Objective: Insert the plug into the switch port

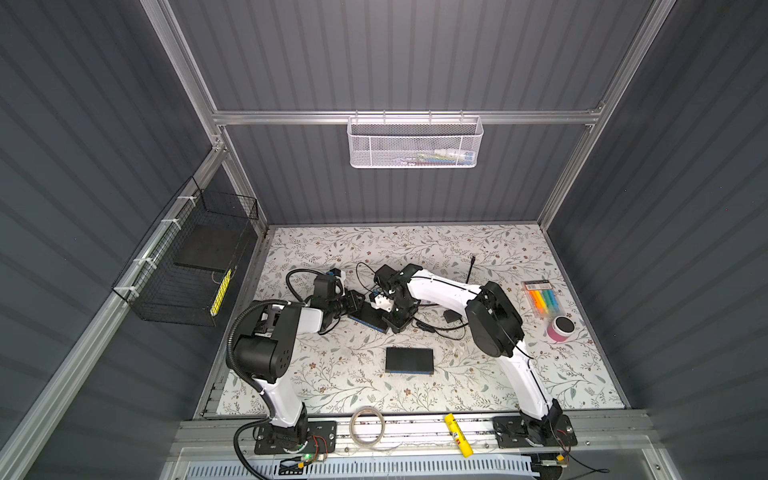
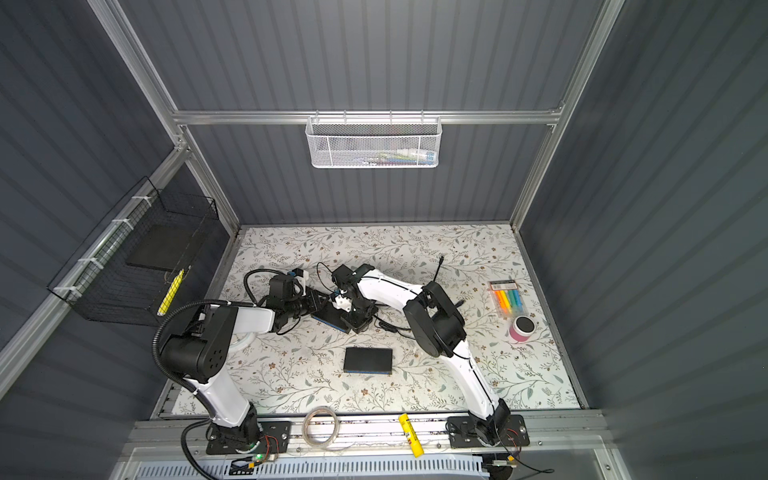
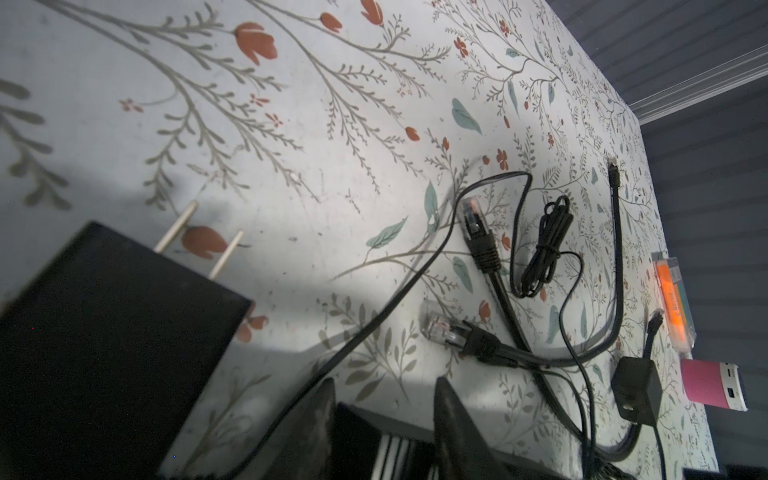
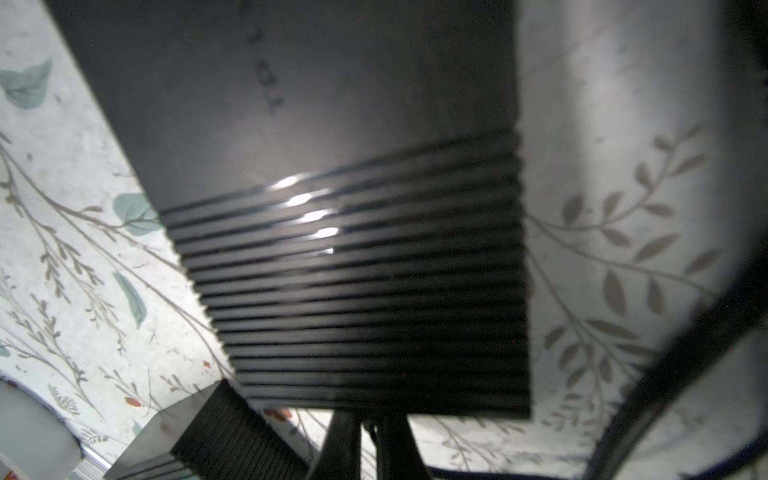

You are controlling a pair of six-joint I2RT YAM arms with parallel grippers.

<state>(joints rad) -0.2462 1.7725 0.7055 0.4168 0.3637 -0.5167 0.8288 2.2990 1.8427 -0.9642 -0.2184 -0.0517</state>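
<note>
Both top views, switch (image 1: 368,320): black box at the centre of the floral table (image 1: 478,374).
Both top views, arms: left gripper (image 1: 358,307) at the switch's left end; right gripper (image 1: 392,322) at its right end.
Both top views, spare box (image 1: 409,360): nearer, apart from the switch.
Left wrist, left gripper: fingers (image 3: 449,415) bracket the ribbed switch, grasping it.
Left wrist, plug (image 3: 442,328): lies free on the table, right of the switch; second plug (image 3: 478,226) near it.
Right wrist, right gripper: clenched over the switch's ribbed top; a held item cannot be told.

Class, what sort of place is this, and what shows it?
Probably a robot test cell: two robot arms bolted to a rail, grey panelled walls on an aluminium frame, and loose network cables on the table.
</note>
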